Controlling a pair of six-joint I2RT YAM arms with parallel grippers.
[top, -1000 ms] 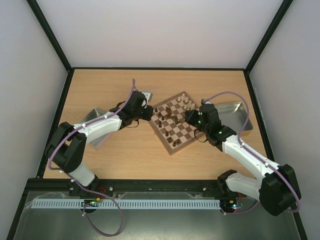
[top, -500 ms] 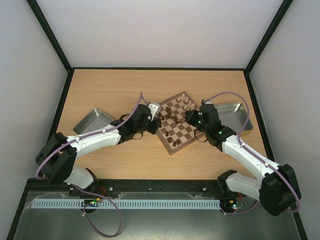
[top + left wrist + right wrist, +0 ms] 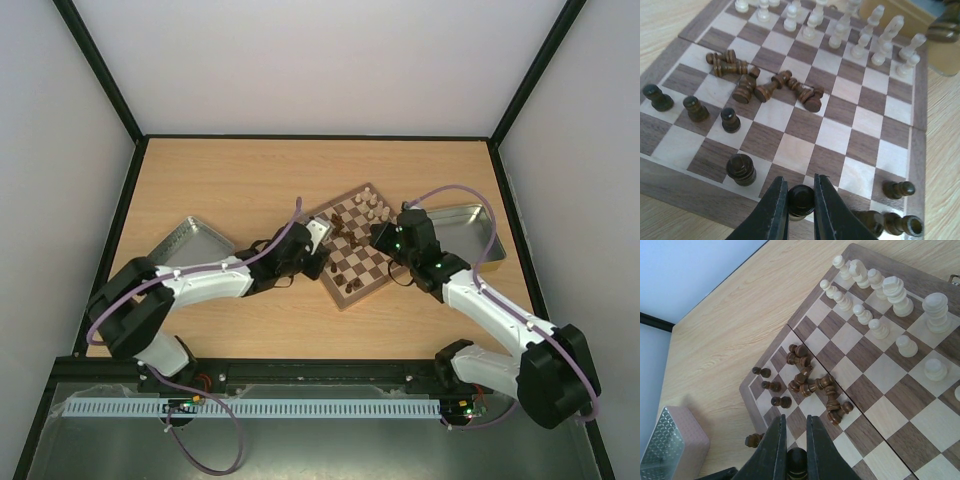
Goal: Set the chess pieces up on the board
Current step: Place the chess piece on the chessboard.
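Note:
The board (image 3: 352, 262) lies at mid table, turned diagonally. Cream-white chess pieces (image 3: 860, 35) stand in rows on its far side. Several dark pieces (image 3: 770, 87) lie toppled in a heap near the middle, also in the right wrist view (image 3: 815, 385). Three dark pawns (image 3: 695, 107) and a dark rook (image 3: 741, 169) stand near the left edge. My left gripper (image 3: 800, 186) is shut on an upright dark piece (image 3: 801, 200) over the board's near row. My right gripper (image 3: 795, 419) is shut on another dark piece (image 3: 796, 461), above the board.
A grey metal tin (image 3: 190, 240) sits left of the board, behind my left arm. A second tin (image 3: 470, 225) lies to the right, beside my right arm (image 3: 470, 295). More dark pieces (image 3: 895, 222) stand at the board's near right corner.
My left arm has edged a little further right over the board, carrying the dark piece. The right arm has stayed still.

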